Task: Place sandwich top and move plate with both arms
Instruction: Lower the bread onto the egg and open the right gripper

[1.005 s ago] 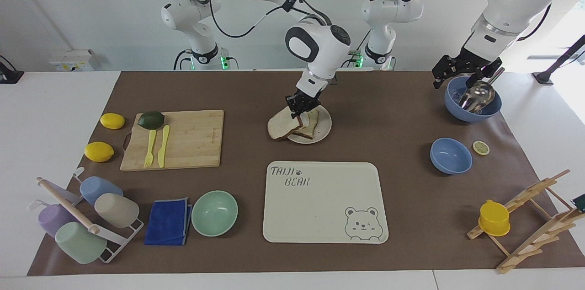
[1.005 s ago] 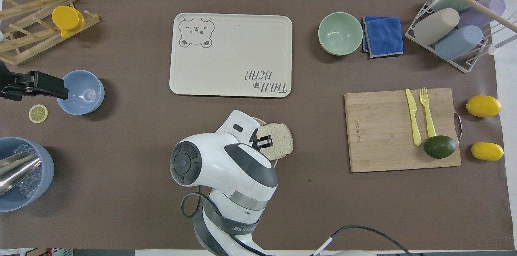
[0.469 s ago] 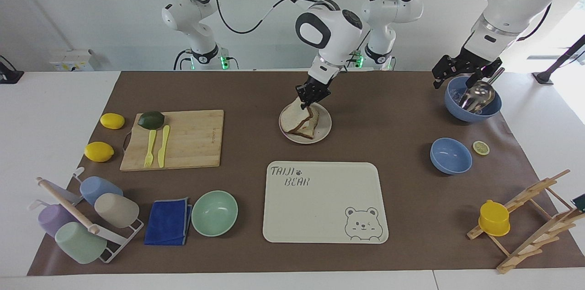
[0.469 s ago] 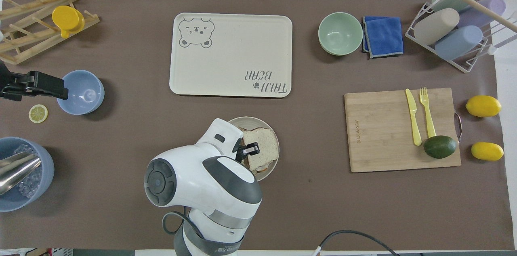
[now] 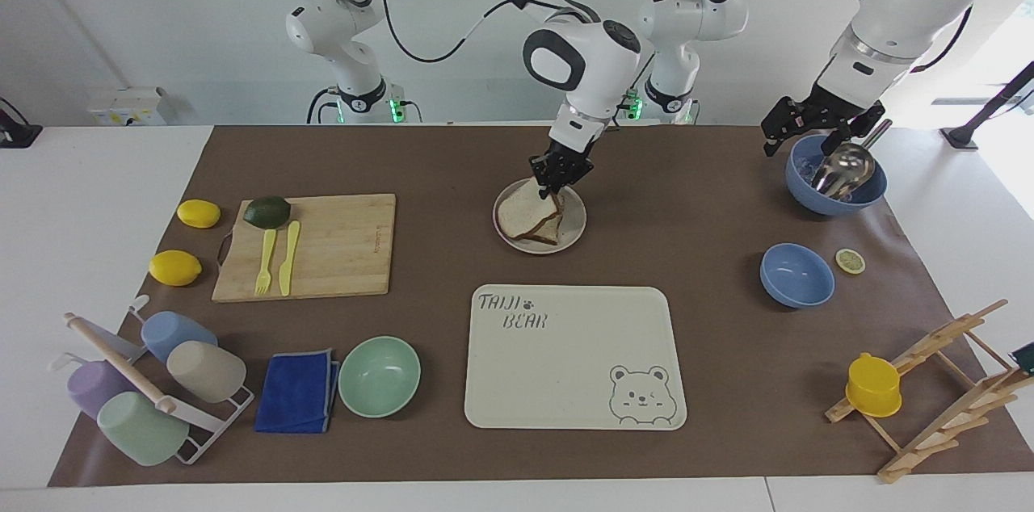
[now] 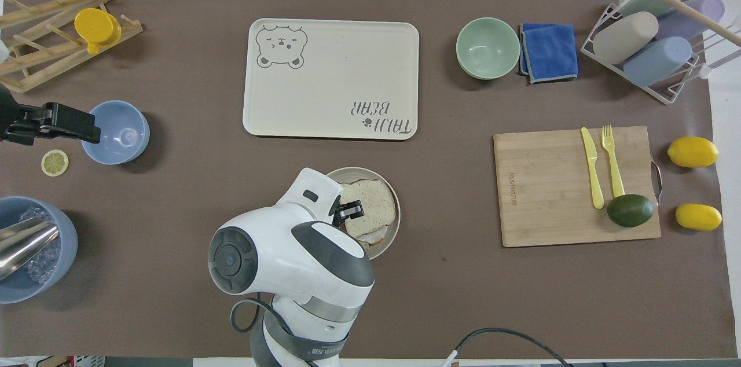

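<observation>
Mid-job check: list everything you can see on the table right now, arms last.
plate: 1, beige, mid-table, nearer the robots than the tray
top bread slice: 1, light brown, tilted on the sandwich on the plate
tray: 1, cream, bear print, mid-table
cloth: 1, blue, folded
green bowl: 1, mint, beside the cloth
cups: 4, pastel, lying in a white wire rack
cutting board: 1, wooden, holding yellow fork, yellow knife, dark green avocado
lemons: 2, yellow, beside the board
blue bowls: 2; one holds a metal scoop
lemon slice: 1, beside the smaller blue bowl
wooden rack: 1, holding a yellow cup
right gripper: black, jaws opening, letting go of the top bread slice
left gripper: black, near the smaller blue bowl, waiting
</observation>
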